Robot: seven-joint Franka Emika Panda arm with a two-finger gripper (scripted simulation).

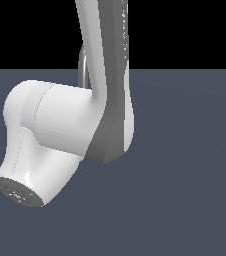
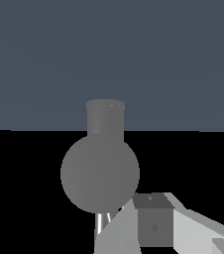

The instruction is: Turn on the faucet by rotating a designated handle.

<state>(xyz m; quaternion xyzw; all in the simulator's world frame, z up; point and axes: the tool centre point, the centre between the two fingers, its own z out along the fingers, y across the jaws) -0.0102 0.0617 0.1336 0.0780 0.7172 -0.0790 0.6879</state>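
- Behind the robot arm (image 1: 107, 100) in the exterior view, you get only a thin grey sliver of the faucet (image 1: 83, 67) — the arched spout peeking out at the link's edge on the exterior view's left, with everything below it blocked.
- Switch to the wrist view and the faucet (image 2: 100, 171) fills the middle: a round grey body with a short cylinder (image 2: 105, 118) standing out past it, so you seem to be looking nearly along its long axis.
- Your gripper (image 2: 156, 225) sits right next to that round body — one light finger (image 2: 119, 230) and a darker block show, close against the faucet's edge, though I cannot say whether they touch.
- Jaws: I cannot tell whether they are apart or closed; only one side of the tool is in frame.
- The handle: I cannot pick it out for certain. A thin pale strip (image 2: 102, 223) shows just by the finger under the round body, and it may be the lever, but that is a guess.
- My read: the coming move turns on that strip lying just beside the finger, on the faucet side of your tool.
- Count: one arm, one gripper, one faucet, and at most one candidate handle.
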